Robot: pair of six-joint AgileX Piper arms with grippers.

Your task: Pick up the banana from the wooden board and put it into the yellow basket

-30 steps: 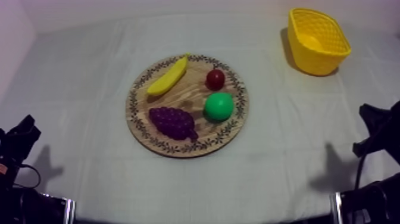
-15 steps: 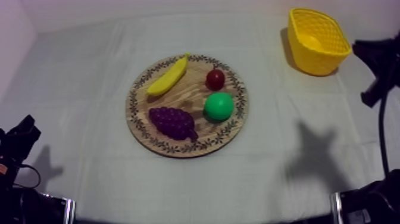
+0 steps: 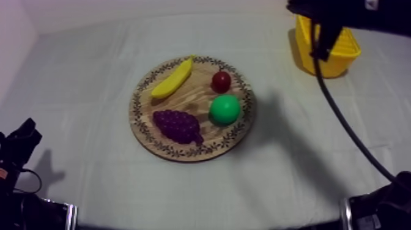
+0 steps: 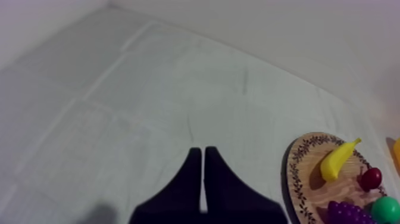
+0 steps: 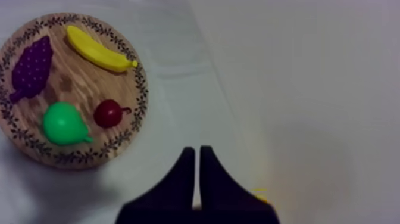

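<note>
the right arm comes in at the upper right of the table, stretched out high over the yellow basket and hiding part of its rim. the left arm sits low at its own side, well apart from the board.

the banana lies on the board at its upper left part. one tip reaches over the patterned rim, and the banana touches no other fruit. the small red fruit, the pear and the grapes share the board with it. the basket stands on the cloth, well apart from the board.

from the right wrist, the right gripper hangs over bare cloth beside the board, not over it. the banana is well apart from its tips, at the upper edge of the board. the small red fruit is the fruit nearest to it. its two black fingers lie pressed together in a narrow wedge, clenched on nothing and touching nothing.

from the left wrist, the left gripper points over bare cloth with the board off to one side. the banana there is well apart from it. its fingers are likewise clenched together and hold nothing.
</note>
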